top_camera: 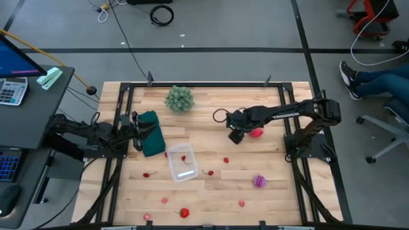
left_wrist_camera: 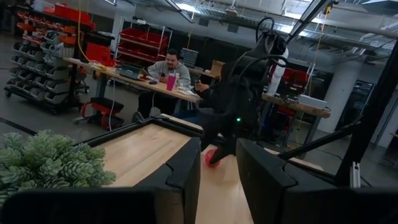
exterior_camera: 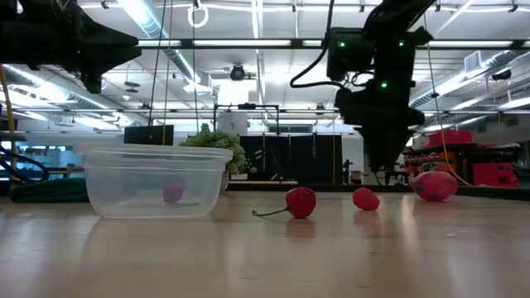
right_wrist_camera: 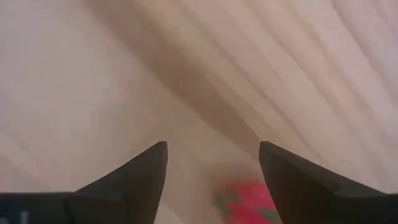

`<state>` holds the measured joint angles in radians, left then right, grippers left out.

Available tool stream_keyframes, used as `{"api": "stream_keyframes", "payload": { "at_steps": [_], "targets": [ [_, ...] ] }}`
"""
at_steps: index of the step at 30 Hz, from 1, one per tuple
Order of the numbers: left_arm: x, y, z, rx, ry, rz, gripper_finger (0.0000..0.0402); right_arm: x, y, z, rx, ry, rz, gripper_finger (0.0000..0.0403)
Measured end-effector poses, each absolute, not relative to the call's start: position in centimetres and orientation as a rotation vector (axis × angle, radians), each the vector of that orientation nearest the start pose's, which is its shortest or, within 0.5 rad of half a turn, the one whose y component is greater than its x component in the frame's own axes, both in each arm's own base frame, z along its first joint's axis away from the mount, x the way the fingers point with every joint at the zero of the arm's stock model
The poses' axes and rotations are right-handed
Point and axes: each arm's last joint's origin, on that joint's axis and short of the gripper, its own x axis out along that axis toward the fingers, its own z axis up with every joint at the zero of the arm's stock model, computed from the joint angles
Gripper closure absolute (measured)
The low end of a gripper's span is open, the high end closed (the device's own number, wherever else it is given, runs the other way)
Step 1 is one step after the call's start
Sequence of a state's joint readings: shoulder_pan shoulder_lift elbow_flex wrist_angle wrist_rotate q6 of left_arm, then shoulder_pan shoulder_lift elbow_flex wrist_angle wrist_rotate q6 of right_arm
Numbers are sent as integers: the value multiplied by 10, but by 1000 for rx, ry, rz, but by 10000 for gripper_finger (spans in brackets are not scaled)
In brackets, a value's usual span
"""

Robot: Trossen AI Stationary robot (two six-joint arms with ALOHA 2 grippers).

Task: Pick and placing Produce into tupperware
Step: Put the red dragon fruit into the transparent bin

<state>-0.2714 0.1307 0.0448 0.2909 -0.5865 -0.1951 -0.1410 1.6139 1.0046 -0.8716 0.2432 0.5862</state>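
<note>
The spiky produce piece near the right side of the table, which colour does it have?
Purple: the spiky piece shows best in the high view.

Clear tupperware [top_camera: 181,163] upright mid-table, red produce [top_camera: 185,213] scattered around, spiky purple piece [top_camera: 259,181]

We're in a robotics lab or workshop: open ceiling with strip lights [exterior_camera: 248,43] and ducting, concrete floor [top_camera: 211,25] strewn with cables. Red parts-bin racks [left_wrist_camera: 140,45] line the back wall, a person [left_wrist_camera: 169,70] sits at a cluttered workbench [left_wrist_camera: 124,78], and a calculator [top_camera: 13,91] rests on a side desk.
</note>
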Motion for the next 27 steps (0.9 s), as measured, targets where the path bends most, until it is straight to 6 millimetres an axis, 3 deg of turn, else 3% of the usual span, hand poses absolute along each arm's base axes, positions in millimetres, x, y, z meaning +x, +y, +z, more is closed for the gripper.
{"api": "stream_keyframes", "payload": {
  "at_steps": [5,10,22,27],
  "targets": [
    [98,-11,195,-277,-214,296,290,259,-34,186,137,1521,-521,139],
    [98,-11,195,-277,-213,296,289,255,-27,190,37,1573,-423,139],
    [99,-11,193,-273,-199,297,291,253,-25,189,21,1611,-339,139],
    [99,-11,193,-274,-199,297,290,241,-24,174,19,1677,-334,139]
  ]
}}
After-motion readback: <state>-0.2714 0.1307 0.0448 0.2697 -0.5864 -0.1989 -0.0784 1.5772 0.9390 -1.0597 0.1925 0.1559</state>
